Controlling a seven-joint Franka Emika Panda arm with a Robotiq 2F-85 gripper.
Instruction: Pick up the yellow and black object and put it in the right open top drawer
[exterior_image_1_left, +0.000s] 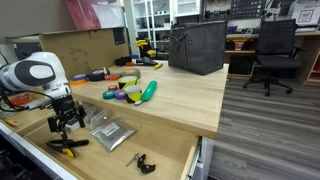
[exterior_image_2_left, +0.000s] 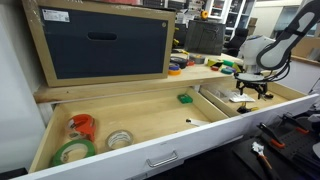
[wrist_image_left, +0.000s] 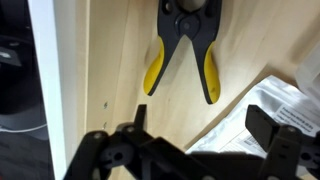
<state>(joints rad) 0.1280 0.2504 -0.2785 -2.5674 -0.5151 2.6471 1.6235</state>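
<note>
Your wrist view cuts off the black head of the yellow and black object (wrist_image_left: 183, 45) at the top edge and shows the gripper's two open black fingers clearly along the bottom. The right open top drawer (exterior_image_1_left: 170, 148) also holds a crinkled silver packet (exterior_image_1_left: 110, 132) at mid-frame and a small black clip (exterior_image_1_left: 143, 161) toward the lower right. The object lies flat on the drawer floor, above your gripper in the wrist picture; the jaws stand wide apart, gripping nothing.

white rounded arm (exterior_image_1_left: 35, 72), black joint rings, black tool (exterior_image_1_left: 66, 128)
</note>
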